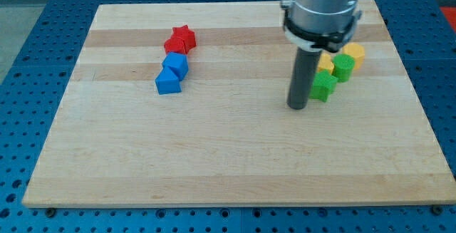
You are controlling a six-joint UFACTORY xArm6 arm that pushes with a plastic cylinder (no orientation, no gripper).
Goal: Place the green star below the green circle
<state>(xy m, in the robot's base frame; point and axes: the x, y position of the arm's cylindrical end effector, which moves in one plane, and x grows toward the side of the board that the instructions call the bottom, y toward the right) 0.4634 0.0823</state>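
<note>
tip bare, holds nothing | green star just right of it, touching or nearly | green circle far-right of star | push: nearward

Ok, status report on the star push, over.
My tip touching green star's left side. Star sits lower-left of green circle, touching it. Yellow blocks crowd behind.

A pale wooden worktop fills the frame, and my tip rests on it right of centre, touching the left side of a green star. Just above and right of the star sit a green circle and two yellow blocks, one partly hidden behind the rod. In the upper left, a red star, a red block and two blue blocks form a close diagonal line.
</note>
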